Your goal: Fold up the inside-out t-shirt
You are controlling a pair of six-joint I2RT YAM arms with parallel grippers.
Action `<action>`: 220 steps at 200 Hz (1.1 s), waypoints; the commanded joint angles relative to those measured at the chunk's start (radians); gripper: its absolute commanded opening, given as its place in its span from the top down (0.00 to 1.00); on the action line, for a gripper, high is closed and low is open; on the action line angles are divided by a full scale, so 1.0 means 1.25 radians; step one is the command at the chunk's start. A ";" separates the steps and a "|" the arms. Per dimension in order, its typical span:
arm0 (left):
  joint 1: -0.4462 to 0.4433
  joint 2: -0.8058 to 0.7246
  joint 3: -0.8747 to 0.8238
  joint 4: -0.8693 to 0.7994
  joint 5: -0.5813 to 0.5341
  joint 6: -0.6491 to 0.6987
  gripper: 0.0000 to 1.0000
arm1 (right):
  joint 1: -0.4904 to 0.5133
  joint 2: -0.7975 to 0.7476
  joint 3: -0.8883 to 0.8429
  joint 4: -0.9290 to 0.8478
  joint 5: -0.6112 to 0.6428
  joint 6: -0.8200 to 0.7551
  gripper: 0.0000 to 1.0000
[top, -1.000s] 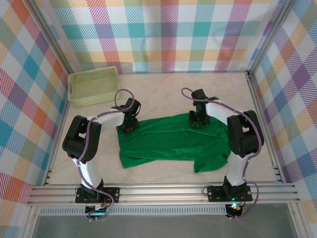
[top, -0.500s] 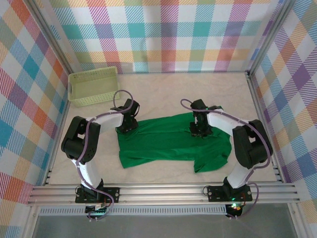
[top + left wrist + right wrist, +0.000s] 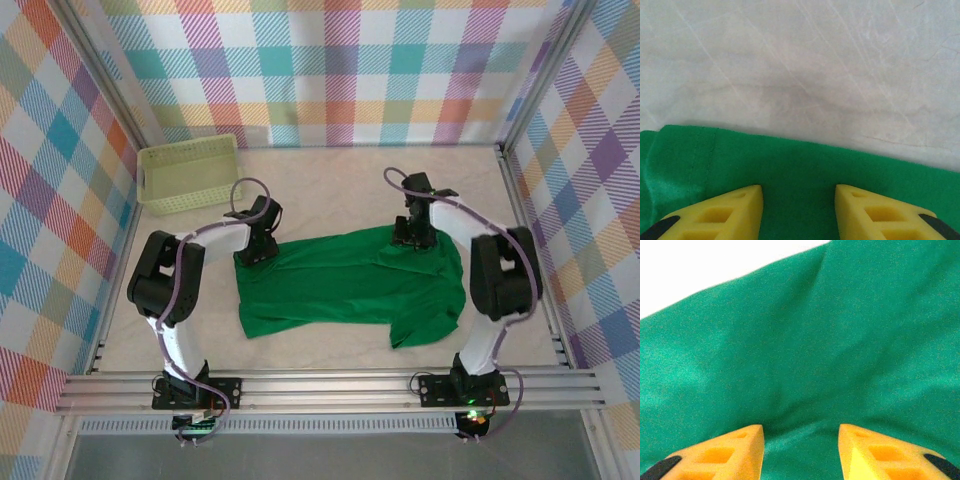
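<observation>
Operator: Position check, where's the t-shirt lying?

Spotter: It's lying spread across the ctr of the table in the top view. Long axis is running left-to-right across the frame, w/ one sleeve trailing toward lower right.

Operator: Grippers?

Spotter: Both are hanging at the upper edge of the cloth. The left gripper is hanging over the upper-left corner, and the right gripper is hanging over the upper-right stretch of that edge. Each arm is covering its own end, so neither is nearer overall.

Operator: Jaws?

Spotter: In the left wrist view the fingers are standing apart, w/ the hem running flat below the gap and bare table showing in the upper half. Nothing's being pinched. In the right wrist view the fingers are also standing spread. Cloth is rumpling slightly btwn them but not getting gathered in.

Operator: What's the next move turning on?

Spotter: My judgement: that edge is running parallel to the line btwn the two grippers, and the body is lying down-frame from both. So a fold is likely meaning both ends being drawn down-frame together, otherwise it's skewing. The basket is sitting upper left, well apart.
</observation>
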 commanded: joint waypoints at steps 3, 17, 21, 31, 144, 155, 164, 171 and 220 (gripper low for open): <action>0.011 0.047 0.048 -0.025 -0.016 0.020 0.56 | -0.038 0.098 0.069 -0.018 -0.021 0.022 0.54; 0.012 0.079 0.083 -0.028 -0.022 0.029 0.56 | -0.058 0.149 0.128 -0.034 -0.028 0.026 0.54; 0.012 0.089 0.095 -0.030 -0.024 0.031 0.56 | -0.061 0.163 0.150 -0.038 -0.030 0.025 0.54; 0.013 0.115 0.123 -0.029 -0.029 0.036 0.56 | -0.070 0.193 0.196 -0.050 -0.025 0.025 0.54; 0.057 0.232 0.576 -0.233 -0.030 0.135 0.36 | -0.126 0.296 0.569 -0.168 -0.091 -0.021 0.49; 0.049 0.164 0.527 -0.240 -0.046 0.120 0.33 | -0.116 0.211 0.475 -0.135 -0.080 -0.023 0.47; 0.041 0.103 0.463 -0.243 -0.058 0.102 0.32 | -0.107 0.142 0.394 -0.115 -0.068 -0.022 0.47; 0.038 0.054 0.400 -0.238 -0.056 0.085 0.32 | -0.100 0.088 0.327 -0.096 -0.060 -0.018 0.46; 0.063 -0.250 -0.056 -0.066 0.044 0.049 0.34 | -0.066 -0.214 -0.079 0.006 -0.062 0.000 0.46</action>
